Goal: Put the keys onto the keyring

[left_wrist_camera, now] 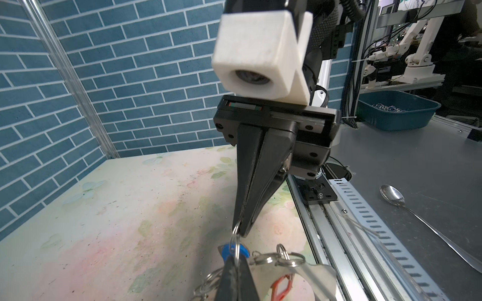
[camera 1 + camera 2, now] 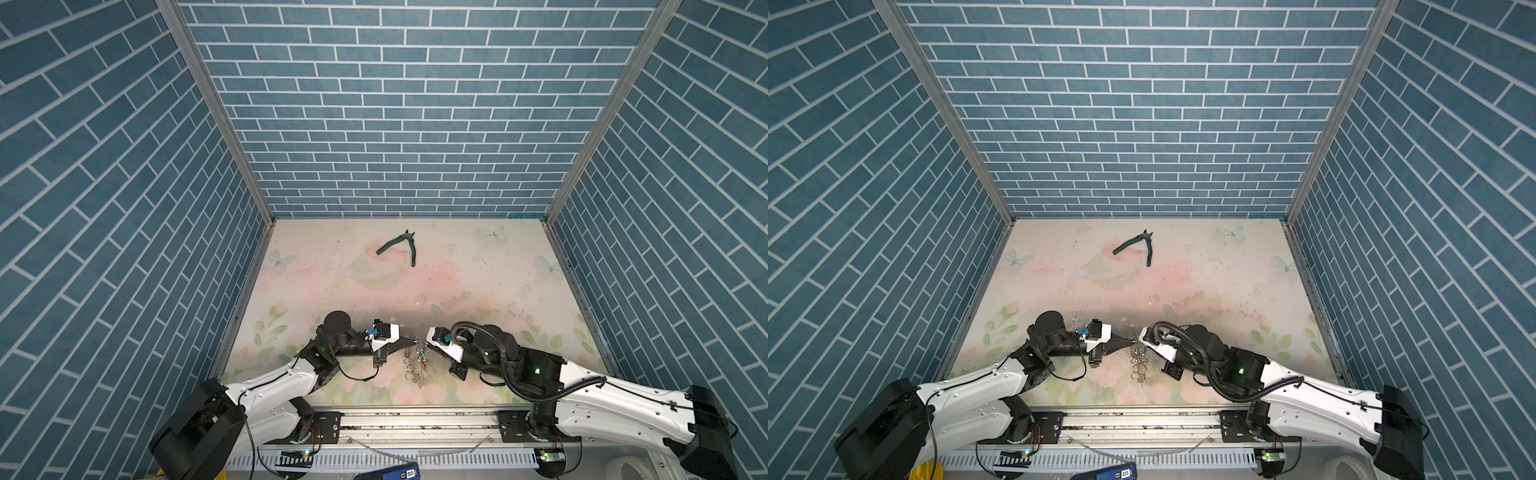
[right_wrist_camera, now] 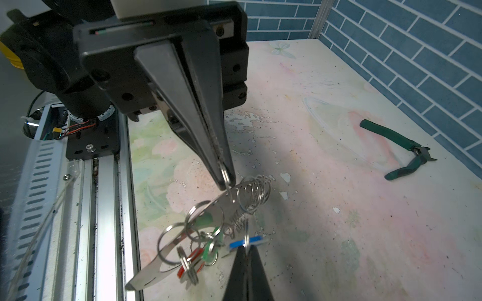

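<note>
Threading step. Left tool [image 3: 225, 179] clenched on edge ring of flat grey oval metal keyring [image 3: 156, 263], hanging above floral counter [image 3: 339, 234], near its front. Right tool [image 3: 246, 249] clenched on ring of small silvery blue-tagged key [image 3: 257, 239], just beside. Next likely needs fine alignment, feeding ring into ring.

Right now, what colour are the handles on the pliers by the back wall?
Green. The pliers show best in the right wrist view.

Blue brick walls [image 2: 399, 104], aluminium corner posts [image 2: 219, 112] — pale floral tabletop [image 2: 457, 282]
</note>
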Robot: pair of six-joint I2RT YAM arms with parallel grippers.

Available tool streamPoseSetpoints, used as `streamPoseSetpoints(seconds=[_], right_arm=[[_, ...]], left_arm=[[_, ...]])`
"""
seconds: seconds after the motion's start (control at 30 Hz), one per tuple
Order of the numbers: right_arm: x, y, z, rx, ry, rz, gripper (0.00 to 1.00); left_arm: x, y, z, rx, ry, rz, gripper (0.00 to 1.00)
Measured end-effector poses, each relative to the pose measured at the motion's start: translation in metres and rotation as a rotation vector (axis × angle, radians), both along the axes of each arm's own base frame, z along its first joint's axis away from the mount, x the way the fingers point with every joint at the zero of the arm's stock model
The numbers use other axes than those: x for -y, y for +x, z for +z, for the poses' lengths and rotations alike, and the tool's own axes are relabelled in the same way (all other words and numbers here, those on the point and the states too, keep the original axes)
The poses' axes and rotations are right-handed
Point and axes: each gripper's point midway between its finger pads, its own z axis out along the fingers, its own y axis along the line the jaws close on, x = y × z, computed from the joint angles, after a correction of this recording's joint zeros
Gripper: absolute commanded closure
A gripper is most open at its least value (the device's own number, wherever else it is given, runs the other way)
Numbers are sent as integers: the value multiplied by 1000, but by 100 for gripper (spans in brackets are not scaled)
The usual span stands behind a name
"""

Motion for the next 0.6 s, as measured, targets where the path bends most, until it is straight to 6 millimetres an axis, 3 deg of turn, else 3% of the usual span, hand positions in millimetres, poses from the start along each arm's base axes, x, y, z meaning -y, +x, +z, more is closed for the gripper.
streamPoseSetpoints(seconds=[0.6], right_arm=[[3,19,2,161,7,-115,100]], left_arm=[[13,24,2,-236,78,63,100]])
